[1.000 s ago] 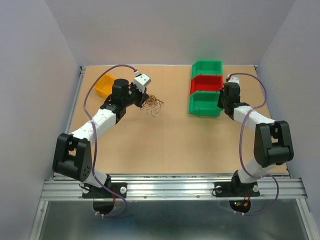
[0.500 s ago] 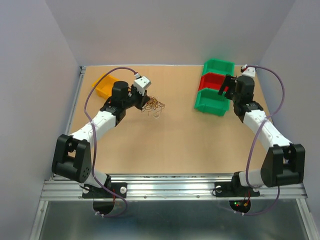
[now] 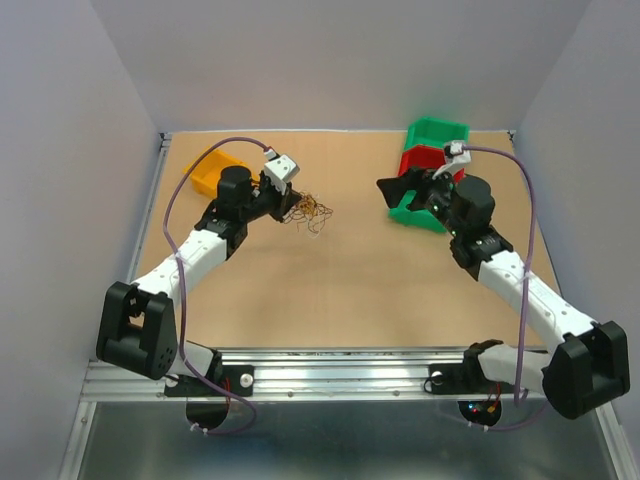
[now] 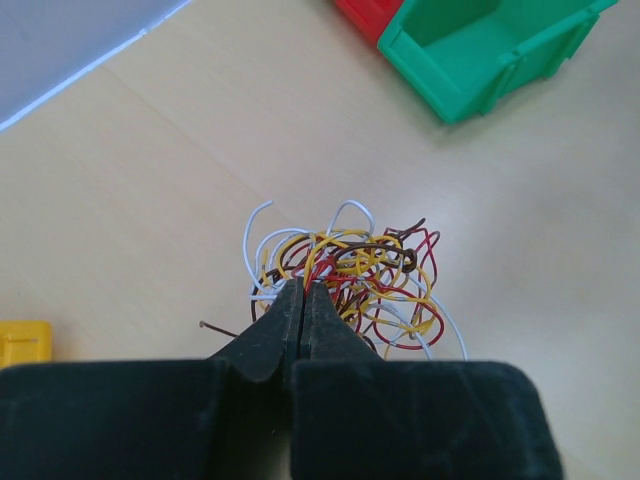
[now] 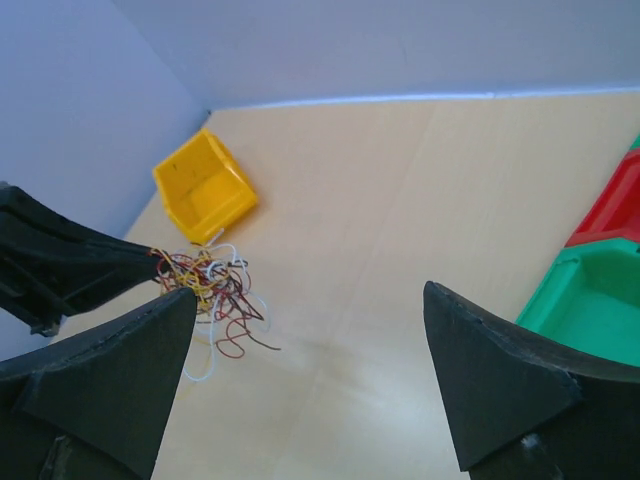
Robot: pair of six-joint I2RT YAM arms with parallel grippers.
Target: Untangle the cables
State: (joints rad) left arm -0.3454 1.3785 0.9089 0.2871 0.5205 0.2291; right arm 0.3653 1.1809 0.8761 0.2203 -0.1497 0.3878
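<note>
The cables [image 3: 310, 212] are a small tangle of yellow, red, brown and white wires held up above the tabletop, left of centre. My left gripper [image 3: 291, 209] is shut on the tangle's near edge. In the left wrist view its closed tips [image 4: 302, 288] pinch strands of the cables [image 4: 360, 268]. My right gripper [image 3: 412, 192] hangs wide open over the table, just left of the bins and apart from the wires. In the right wrist view the cables [image 5: 215, 283] lie off to the left, and the space inside the right gripper [image 5: 310, 292] holds only bare table.
A yellow bin [image 3: 206, 172] sits at the back left, close behind the tangle. A row of green [image 3: 437, 133], red [image 3: 424, 160] and green [image 3: 414, 210] bins stands at the back right, partly behind the right arm. Walls close the table on three sides.
The right arm has swung left from the bins toward the table's middle and its gripper has opened wide. The bin row has shifted right and turned. The left gripper has kept its hold.
</note>
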